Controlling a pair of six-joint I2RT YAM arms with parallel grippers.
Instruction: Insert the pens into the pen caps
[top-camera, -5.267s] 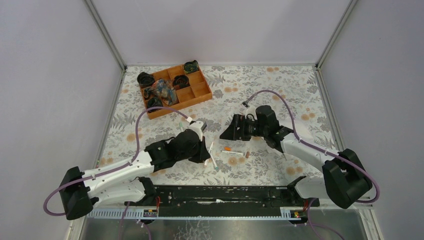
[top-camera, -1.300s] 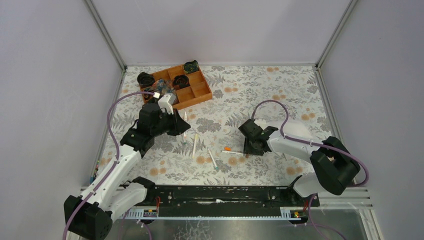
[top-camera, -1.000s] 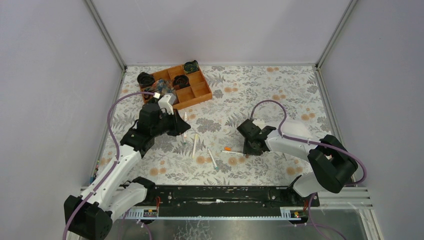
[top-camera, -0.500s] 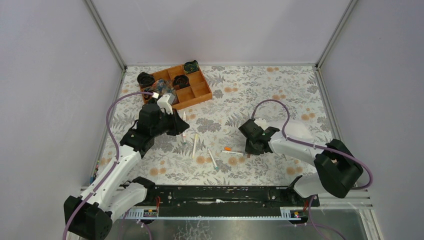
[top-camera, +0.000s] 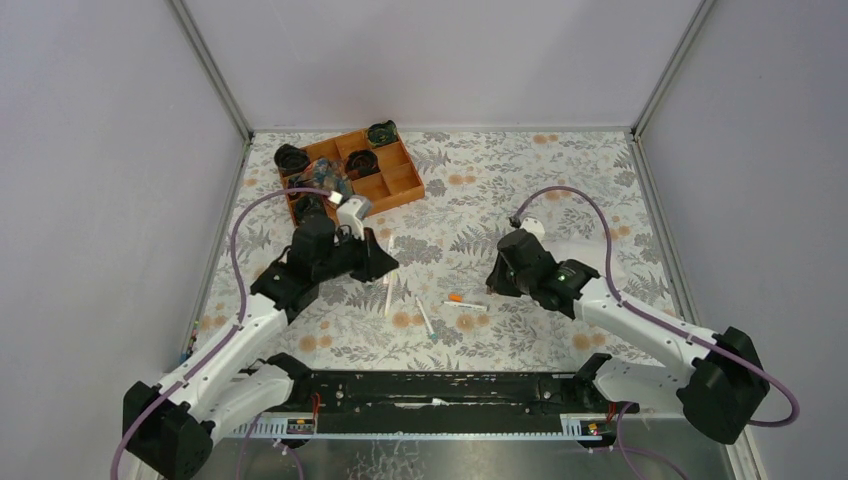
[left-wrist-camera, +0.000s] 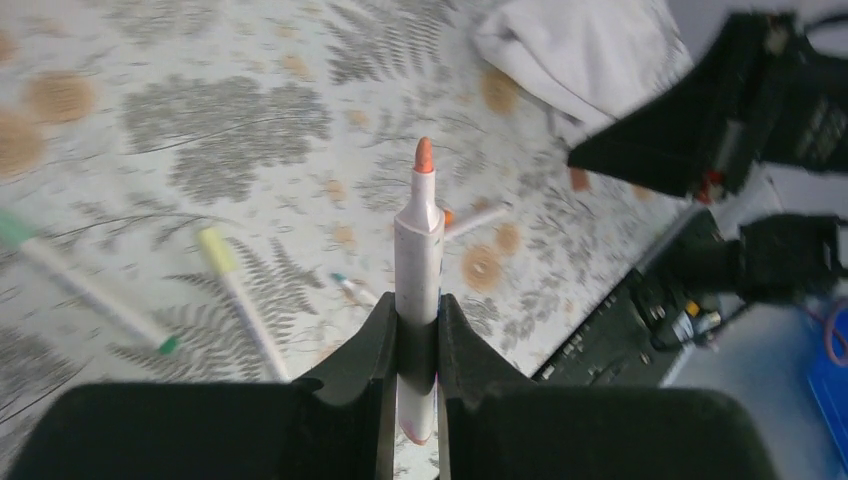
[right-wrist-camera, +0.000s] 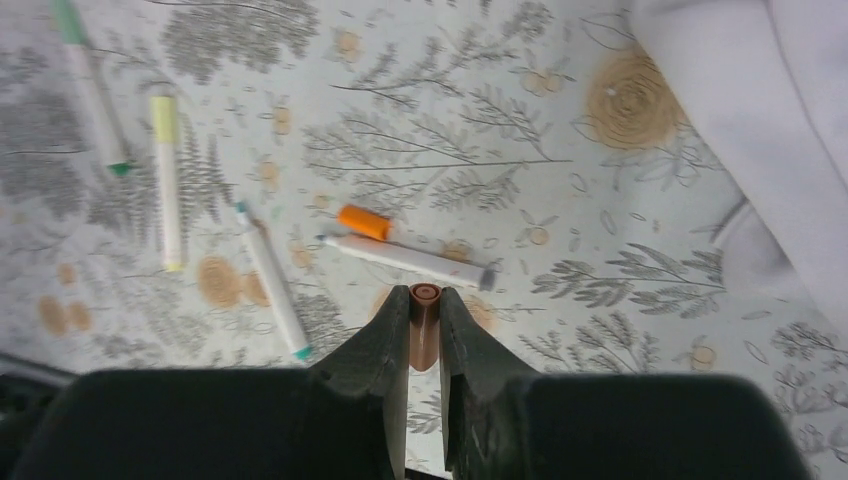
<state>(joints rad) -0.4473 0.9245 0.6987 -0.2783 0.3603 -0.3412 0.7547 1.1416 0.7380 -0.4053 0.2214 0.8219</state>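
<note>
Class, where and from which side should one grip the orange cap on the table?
Across its sides at mid-length, from straight above: the orange cap lies flat, and a white pen lies close alongside, so one finger probably must slip between.

Left hand (left-wrist-camera: 416, 310) and right hand (right-wrist-camera: 424, 305) both hover, pinched tight.

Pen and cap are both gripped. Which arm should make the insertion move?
Left, probably. The left gripper holds the pen with the tip sticking well out, free to push forward. The right gripper holds the brown cap, open end outward, so it can just hold steady.
</note>
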